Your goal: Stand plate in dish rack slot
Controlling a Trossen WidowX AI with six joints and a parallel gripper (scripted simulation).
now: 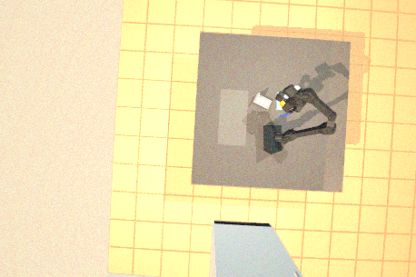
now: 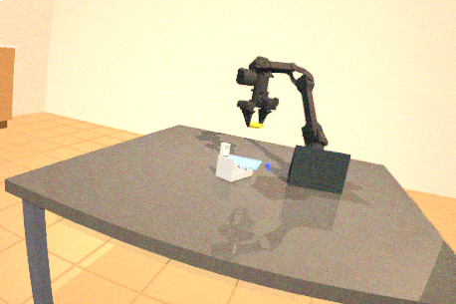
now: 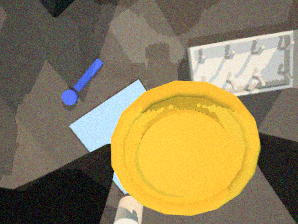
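Note:
My gripper (image 2: 257, 120) (image 1: 282, 101) is shut on the yellow plate (image 3: 185, 150) (image 2: 256, 125) and holds it high above the table, lying roughly flat. The plate fills the middle of the wrist view. The white dish rack (image 3: 242, 65) (image 2: 232, 166) (image 1: 262, 100) stands on the table below, up and to the right of the plate in the wrist view; its rails are empty. The fingertips are hidden behind the plate in the wrist view.
A light blue mat (image 3: 102, 125) (image 2: 249, 163) lies under the plate. A blue spoon (image 3: 82, 82) (image 2: 268, 165) lies beside it. A white cup (image 3: 125, 210) (image 2: 225, 149) stands near the rack. The arm's dark base box (image 2: 319, 167) (image 1: 272, 139) stands on the grey table (image 2: 124, 180).

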